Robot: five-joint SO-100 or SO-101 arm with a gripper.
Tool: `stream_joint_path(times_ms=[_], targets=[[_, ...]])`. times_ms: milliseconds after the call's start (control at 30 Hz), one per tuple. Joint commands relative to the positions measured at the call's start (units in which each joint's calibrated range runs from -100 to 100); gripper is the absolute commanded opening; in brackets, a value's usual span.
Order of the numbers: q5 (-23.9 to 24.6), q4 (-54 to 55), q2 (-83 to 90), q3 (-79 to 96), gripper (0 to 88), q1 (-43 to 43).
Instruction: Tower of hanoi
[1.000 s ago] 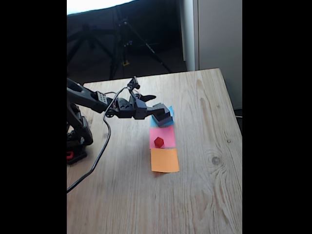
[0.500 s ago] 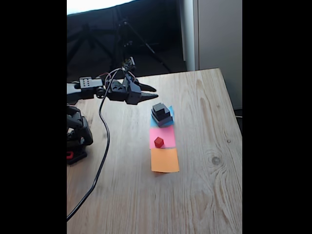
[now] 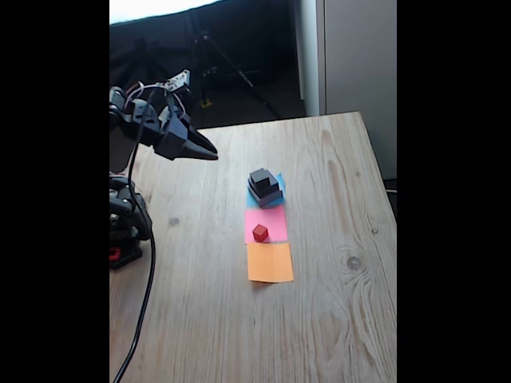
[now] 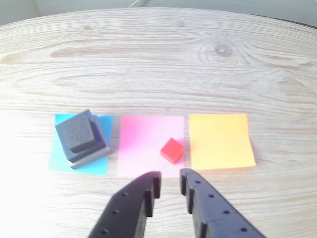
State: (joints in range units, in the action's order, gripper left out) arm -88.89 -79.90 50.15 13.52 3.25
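Observation:
Three tower blocks stand stacked [image 3: 264, 187] on the blue paper square: a flat grey one at the bottom, a medium black one, a small black cube on top. The wrist view shows this stack [image 4: 81, 139] at the left. The tiny red cube [image 3: 260, 232] sits alone on the pink paper square [image 3: 275, 218], near the pink square's [image 4: 141, 141] right edge in the wrist view, where the red cube [image 4: 172, 149] lies just beyond the fingertips. My gripper [image 3: 214, 154] hangs high at the table's back left, far from the blocks, holding nothing. In the wrist view my gripper [image 4: 169, 179] shows only a thin slit between its tips.
An orange paper square [image 3: 270, 262] lies bare below the pink one, and the orange square [image 4: 220, 141] is at the right in the wrist view. The arm's base [image 3: 126, 231] and its cable run along the table's left edge. Tripods stand behind the table.
My gripper let go of the stack on the blue paper, rose and pulled back to the left, and its fingers came together. The blocks have stayed in place.

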Motion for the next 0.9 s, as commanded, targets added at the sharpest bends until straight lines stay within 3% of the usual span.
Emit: stream_joint_path(times_ms=[0, 67, 300, 533, 867], targets=[[-4.1, -4.4, -0.3, -6.2, 0.3, 8.2], [-6.4, -5.2, -0.2, -5.3, 0.3, 11.2], [-6.4, -0.1, 0.0, 5.5, 0.6, 15.6], [-5.6, 14.0, 0.5, 21.8, 13.6, 14.8], [-7.9, 36.5, -0.5, 44.0, 21.2, 14.1]])
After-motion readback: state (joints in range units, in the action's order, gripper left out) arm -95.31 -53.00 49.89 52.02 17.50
